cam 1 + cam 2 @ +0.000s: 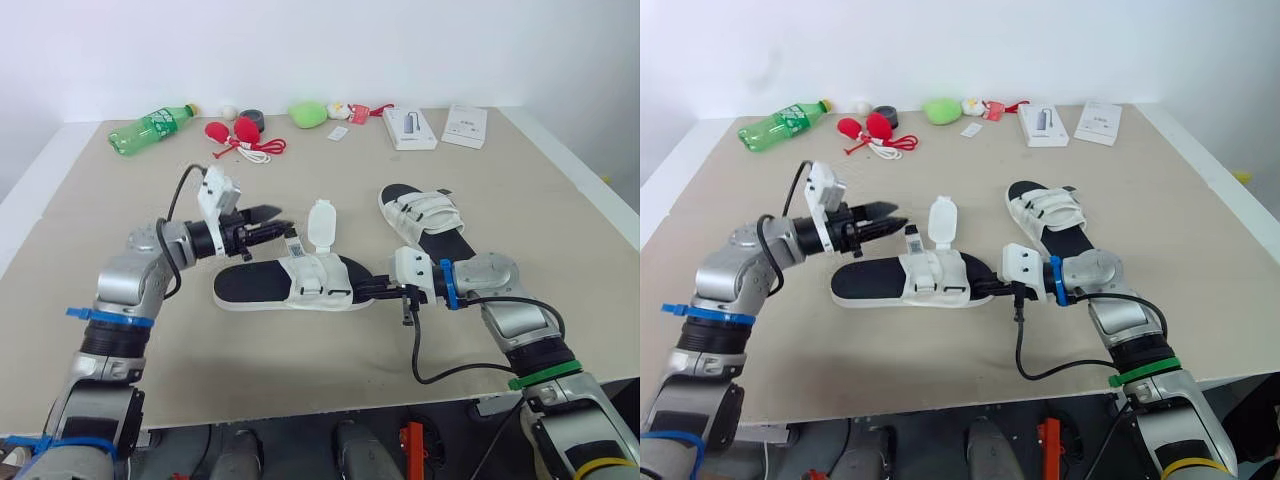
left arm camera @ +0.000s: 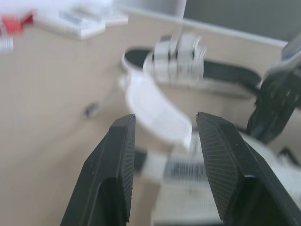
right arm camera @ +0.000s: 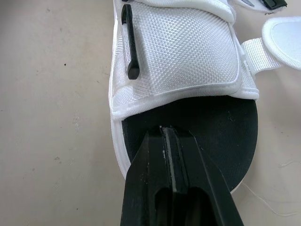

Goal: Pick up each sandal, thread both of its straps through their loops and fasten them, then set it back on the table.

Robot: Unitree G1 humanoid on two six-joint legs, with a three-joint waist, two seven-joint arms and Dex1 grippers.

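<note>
white sandal [image 1: 300, 284]; 1 strap [image 1: 320, 224] upright

Beige table [image 1: 330, 360] across most of the frame; upper left, at its far edge, a green plastic bottle [image 1: 150, 128] lies on its side, w/ a small white ball [image 1: 229, 112] and a dark round roll [image 1: 252, 119] to its right. Just below those, two red bulb-shaped bits [image 1: 232, 130] w/ a white cord [image 1: 258, 152]. Top centre: a green lump [image 1: 308, 113], small white-and-red toy [image 1: 340, 109], red tag [image 1: 360, 113], small white card [image 1: 338, 133]. Upper right: a long white box [image 1: 409, 127] and, apart from it, a flat white box [image 1: 465, 125].
</note>
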